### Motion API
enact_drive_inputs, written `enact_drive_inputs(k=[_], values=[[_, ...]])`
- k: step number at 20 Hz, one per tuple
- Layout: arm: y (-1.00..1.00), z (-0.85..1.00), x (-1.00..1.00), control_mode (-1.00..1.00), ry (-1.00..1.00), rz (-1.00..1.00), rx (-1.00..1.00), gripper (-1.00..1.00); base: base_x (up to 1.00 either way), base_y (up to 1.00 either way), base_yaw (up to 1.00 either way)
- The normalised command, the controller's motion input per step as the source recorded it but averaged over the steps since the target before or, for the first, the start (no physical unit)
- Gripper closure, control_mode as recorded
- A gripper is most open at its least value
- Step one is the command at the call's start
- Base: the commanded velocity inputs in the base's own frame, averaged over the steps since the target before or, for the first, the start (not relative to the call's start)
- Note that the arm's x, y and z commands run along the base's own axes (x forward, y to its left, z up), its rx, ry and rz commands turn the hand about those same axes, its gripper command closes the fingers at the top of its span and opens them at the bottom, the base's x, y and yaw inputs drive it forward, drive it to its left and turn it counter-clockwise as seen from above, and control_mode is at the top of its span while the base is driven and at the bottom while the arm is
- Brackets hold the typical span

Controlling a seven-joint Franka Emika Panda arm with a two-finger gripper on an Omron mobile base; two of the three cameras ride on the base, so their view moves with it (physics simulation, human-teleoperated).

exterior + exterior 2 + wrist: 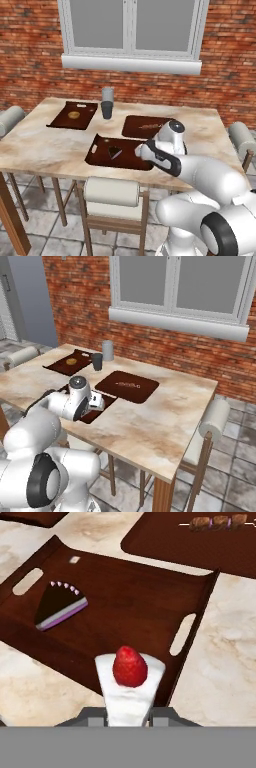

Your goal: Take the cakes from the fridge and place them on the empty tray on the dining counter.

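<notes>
Holding the white cake (pixel 129 688) by its narrow end, my tool (pixel 129 718) was closed tight on the slice, whose red strawberry top sat at the lower middle of the hand view, between my two dark fingertips (pixel 95 716) at the bottom edge. In that view the slice hung over the near rim of the tray (pixel 130 597), a dark brown rectangle with handle cutouts that filled the middle of the frame. The chocolate cake (pixel 59 604) lay flat inside the tray at the left, near one cutout, well apart from the slice I held. Beyond the tray, at the upper right, a like tray (pixel 200 547) carried a brown skewer-like stick (pixel 215 522). In the left base view my tool (pixel 146 150) was at the right end of the tray (pixel 102 155), at the near edge of the marble surface (pixel 40 140), with the chocolate cake (pixel 115 152) a small dark wedge at the tray's centre. A third tray (pixel 73 116) with a round tan biscuit (pixel 74 115) lay at the upper left of the surface, and two grey cups (pixel 107 102) stood just right of it. In the right base view my tool (pixel 96 401) sat left of centre, over the tray's right end.
</notes>
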Motion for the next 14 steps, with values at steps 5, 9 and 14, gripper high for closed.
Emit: enact_drive_inputs(k=[5, 9, 14], values=[[0.0, -0.18, 0.13, -1.0, -0.05, 0.0, 0.0, 1.0, 0.0, 0.0, 0.0], [0.05, -0.18, 0.18, -1.0, -0.01, 0.0, 0.0, 1.0, 0.0, 0.0, 0.0], [0.07, -0.24, 0.26, -1.0, 0.01, 0.0, 0.0, 1.0, 0.0, 0.0, 0.0]])
